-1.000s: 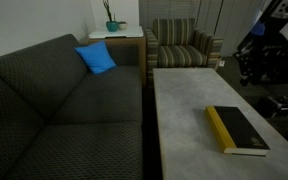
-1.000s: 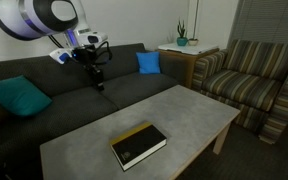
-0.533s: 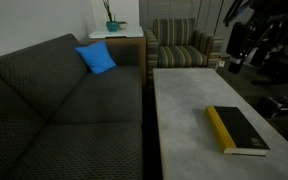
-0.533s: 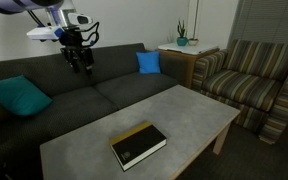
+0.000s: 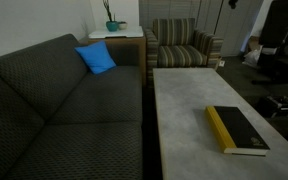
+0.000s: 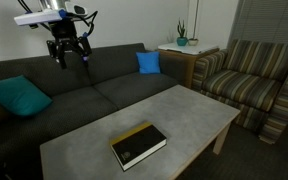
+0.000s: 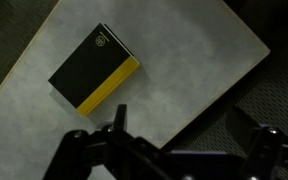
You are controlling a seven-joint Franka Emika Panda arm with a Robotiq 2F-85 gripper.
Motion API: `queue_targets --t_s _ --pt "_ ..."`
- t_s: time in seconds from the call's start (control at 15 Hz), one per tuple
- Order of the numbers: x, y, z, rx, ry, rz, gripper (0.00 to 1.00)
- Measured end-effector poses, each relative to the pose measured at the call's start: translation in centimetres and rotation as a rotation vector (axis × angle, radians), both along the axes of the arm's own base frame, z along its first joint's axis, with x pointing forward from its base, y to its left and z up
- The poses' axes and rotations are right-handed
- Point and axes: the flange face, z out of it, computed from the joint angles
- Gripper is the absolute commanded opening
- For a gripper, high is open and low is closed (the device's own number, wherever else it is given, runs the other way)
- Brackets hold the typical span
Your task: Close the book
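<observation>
In the wrist view the gripper [image 7: 179, 128] is a dark, soft-edged shape cut off by the bottom edge, and its base hides the table's [image 7: 199, 60] nearest edge. The table also runs out past the top and left edges. The small gold mark on the book's [image 7: 89, 65] black cover is too small to read, and its pages show as a thin strip between the covers. In an exterior view the arm [image 6: 44, 15] is cut off by the top edge and the fingers [image 6: 58, 55] are blurred. In an exterior view the robot [image 5: 281, 40] is a dark blur cut by the right edge, its gripper unseen, and the sofa [image 5: 44, 110] runs past the left and bottom edges.
</observation>
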Motion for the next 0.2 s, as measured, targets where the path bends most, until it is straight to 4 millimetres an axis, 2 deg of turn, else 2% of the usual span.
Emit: queue_targets --t_s 0.2 --pt "-0.12 0.24 0.05 -0.006 -0.002 0.016 1.0"
